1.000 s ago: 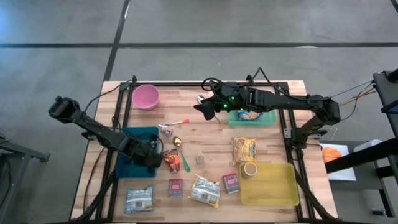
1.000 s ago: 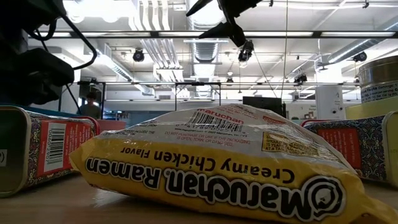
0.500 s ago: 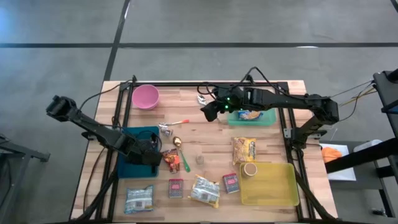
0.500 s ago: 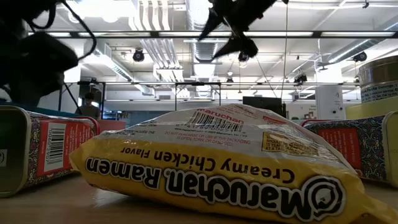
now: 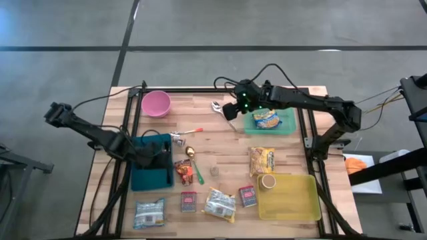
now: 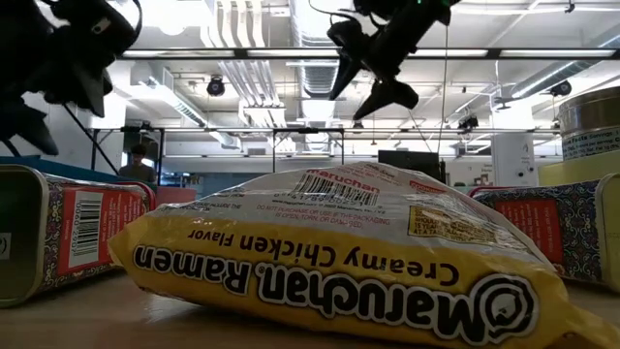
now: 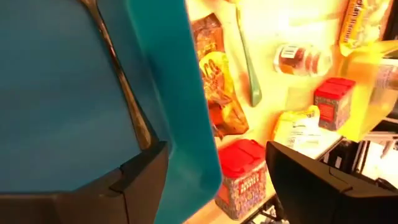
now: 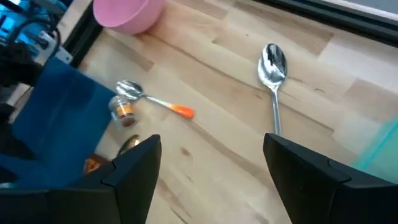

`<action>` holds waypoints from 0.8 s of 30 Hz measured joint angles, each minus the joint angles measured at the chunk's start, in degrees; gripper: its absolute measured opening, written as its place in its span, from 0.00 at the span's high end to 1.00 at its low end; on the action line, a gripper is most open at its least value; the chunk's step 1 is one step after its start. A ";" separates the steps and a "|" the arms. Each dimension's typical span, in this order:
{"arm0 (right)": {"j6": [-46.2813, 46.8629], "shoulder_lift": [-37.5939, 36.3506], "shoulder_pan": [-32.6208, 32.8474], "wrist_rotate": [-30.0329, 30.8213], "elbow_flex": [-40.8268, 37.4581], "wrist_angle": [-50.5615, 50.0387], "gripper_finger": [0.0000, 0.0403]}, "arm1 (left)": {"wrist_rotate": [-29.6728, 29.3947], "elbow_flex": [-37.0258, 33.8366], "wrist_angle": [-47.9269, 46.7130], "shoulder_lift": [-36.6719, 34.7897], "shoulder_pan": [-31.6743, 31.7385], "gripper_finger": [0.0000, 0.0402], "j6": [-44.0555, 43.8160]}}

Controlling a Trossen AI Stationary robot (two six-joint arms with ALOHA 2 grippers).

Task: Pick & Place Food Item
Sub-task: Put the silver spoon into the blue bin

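Observation:
My left gripper (image 5: 160,152) hangs open above the teal tray (image 5: 148,175); in the left wrist view its fingers straddle the tray's right rim (image 7: 186,124) without touching it. A dark utensil (image 7: 124,93) lies in that tray. My right gripper (image 5: 230,113) hangs open above the bare wood near a silver spoon (image 8: 273,68), left of the green tray (image 5: 287,127). A yellow food packet (image 5: 267,119) lies in the green tray. In the low view the right gripper (image 6: 373,73) shows high up and the left gripper (image 6: 58,68) at upper left.
A pink bowl (image 5: 157,103) stands at the far left. An orange-handled spoon (image 5: 191,131), a small jar (image 5: 177,139), an orange snack bag (image 5: 183,171) and a green spoon (image 5: 198,175) lie mid-table. Ramen packets (image 5: 262,160) (image 5: 219,205), red tins (image 5: 189,201) (image 5: 247,195) and a can (image 5: 268,181) lie near the yellow tray (image 5: 293,203).
My left gripper has risen from the teal tray and drawn back a little toward the far edge. My right arm has swung toward the far edge, uncovering the green tray; its gripper has sunk and tipped further down.

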 joint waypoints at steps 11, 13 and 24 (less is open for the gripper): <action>-2.47 12.14 -2.39 -5.68 0.64 -0.03 0.31 | -6.32 7.94 -0.24 -0.57 3.90 0.32 12.21; -3.30 14.18 -2.63 -5.82 2.32 -0.19 0.31 | -6.68 9.36 -0.42 -0.57 5.70 0.32 15.24; -12.72 30.57 -5.13 -4.02 29.68 -26.33 0.31 | -2.18 10.56 -1.19 -0.55 13.45 0.32 25.67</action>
